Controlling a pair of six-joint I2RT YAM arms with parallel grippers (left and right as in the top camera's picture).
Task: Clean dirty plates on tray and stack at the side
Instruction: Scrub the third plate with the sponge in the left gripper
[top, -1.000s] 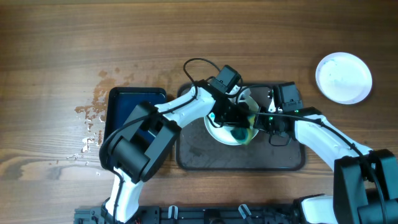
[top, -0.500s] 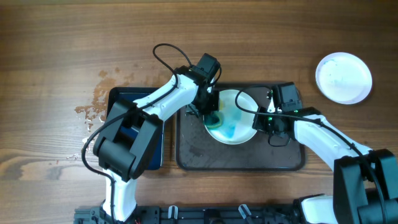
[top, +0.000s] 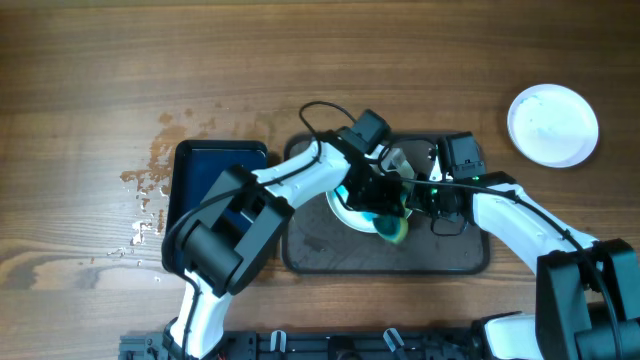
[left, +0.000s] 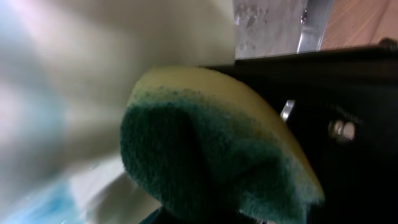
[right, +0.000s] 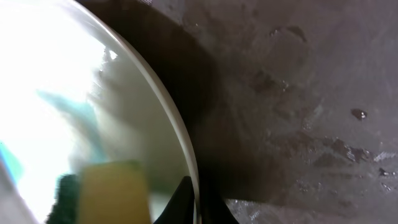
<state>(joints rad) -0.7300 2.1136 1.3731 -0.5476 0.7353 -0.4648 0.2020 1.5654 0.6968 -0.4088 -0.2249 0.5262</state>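
One smeared plate (top: 349, 213) beneath left gripper (top: 381, 206) tight around sponge (left: 211, 162), rim pinched inside right gripper (right: 190, 200)

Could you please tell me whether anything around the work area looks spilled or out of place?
Yes: a splatter of droplets lies on the wooden table, just left of the dark blue basin, outside any container; it looks like water spilled during washing.

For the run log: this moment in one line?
left end effector: sponge on smeared plate | right end effector: gripping plate rim | side plate: off tray
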